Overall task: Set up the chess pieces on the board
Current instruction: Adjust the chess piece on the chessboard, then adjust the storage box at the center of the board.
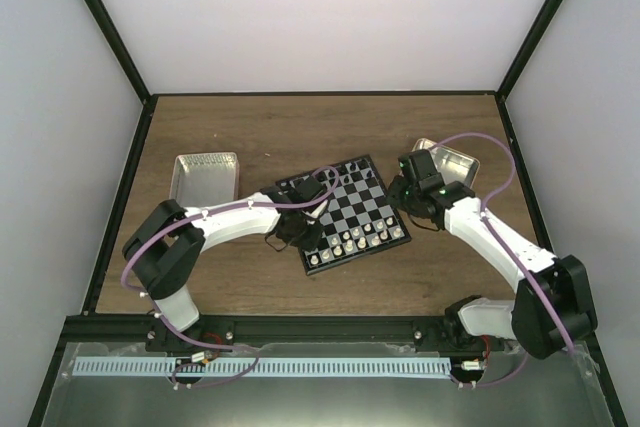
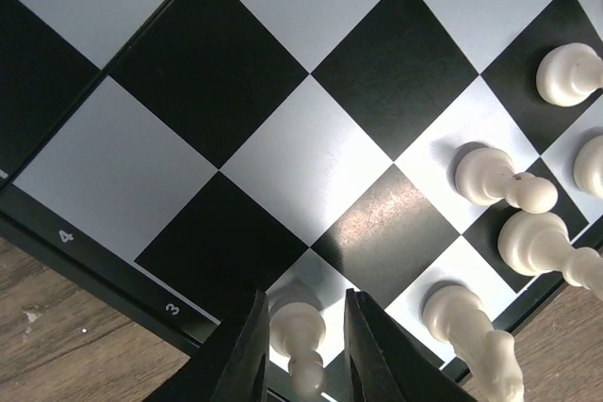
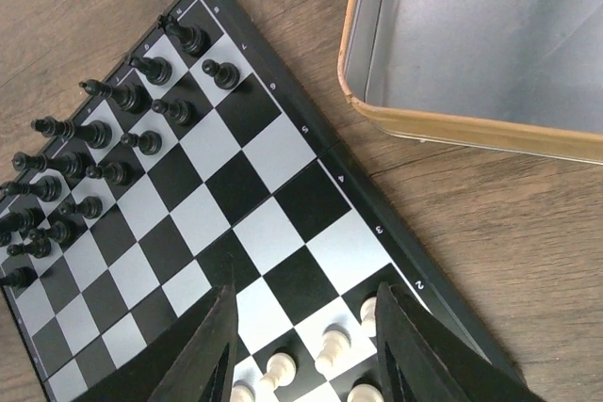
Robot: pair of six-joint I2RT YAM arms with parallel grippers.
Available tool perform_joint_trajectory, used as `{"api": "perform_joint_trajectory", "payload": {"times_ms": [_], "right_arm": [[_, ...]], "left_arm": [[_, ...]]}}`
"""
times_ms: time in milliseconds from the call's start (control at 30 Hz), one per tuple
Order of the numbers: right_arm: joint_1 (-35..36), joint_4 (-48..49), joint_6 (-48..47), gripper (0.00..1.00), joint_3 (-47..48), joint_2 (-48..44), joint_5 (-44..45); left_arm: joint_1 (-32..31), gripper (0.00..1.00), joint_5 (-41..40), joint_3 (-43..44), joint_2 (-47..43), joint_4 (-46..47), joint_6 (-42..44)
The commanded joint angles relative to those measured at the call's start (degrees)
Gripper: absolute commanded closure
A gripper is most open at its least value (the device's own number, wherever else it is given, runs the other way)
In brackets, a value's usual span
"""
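The board (image 1: pixel 362 205) lies at mid-table, turned at an angle. Black chessmen (image 3: pixel 113 138) fill its far rows. Cream-white chess pieces (image 1: pixel 350 244) line the near rows. My left gripper (image 1: pixel 300 232) hangs over the board's near-left corner. In the left wrist view its fingers (image 2: pixel 303 300) straddle a white pawn (image 2: pixel 298 331) that stands on a pale square; the jaws are open, with a gap on the right side. More white pieces (image 2: pixel 490 176) stand to its right. My right gripper (image 3: pixel 305 289) is open and empty above the white pawns (image 3: pixel 332 345) at the near-right corner.
A silver tray (image 1: pixel 205 177) sits left of the board. A tan-rimmed tray (image 3: pixel 471 35) sits right of it, close behind the right wrist (image 1: pixel 420 175). White walls with black frame bars enclose the wooden table (image 1: pixel 300 127).
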Motion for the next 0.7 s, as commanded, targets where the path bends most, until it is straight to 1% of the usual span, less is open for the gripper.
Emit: {"api": "perform_joint_trajectory", "payload": {"times_ms": [0, 67, 200, 300, 400, 533, 667], "right_arm": [[-0.8, 0.8, 0.5, 0.55, 2.0, -1.3, 3.9], [-1.6, 2.0, 0.5, 0.53, 2.4, -1.2, 4.0], [-6.1, 5.2, -0.3, 0.51, 2.5, -1.0, 0.9], [-9.9, 6.7, -1.4, 0.44, 3.1, -0.3, -0.8], [-14.1, 6.2, -2.4, 0.36, 4.9, 2.0, -1.0], [-20.8, 5.2, -3.8, 0.27, 7.5, 6.6, -1.5], [-25.8, 6.3, -3.7, 0.21, 10.7, 12.9, -3.3]], "left_arm": [[-0.2, 0.74, -0.4, 0.8, -2.6, 0.4, -0.4], [-0.2, 0.69, -1.3, 1.0, -3.9, 0.8, -0.9], [0.2, 0.63, -3.4, 0.0, -6.8, 3.6, -1.8], [0.7, 0.61, -6.5, 1.2, -8.9, 3.9, -2.8], [1.9, 0.56, -9.4, 1.7, -12.0, 5.5, -4.1], [5.3, 0.54, -8.7, 3.2, -14.5, 6.8, -4.4], [9.0, 0.53, -6.9, 5.8, -15.1, 8.7, -1.4]]}}
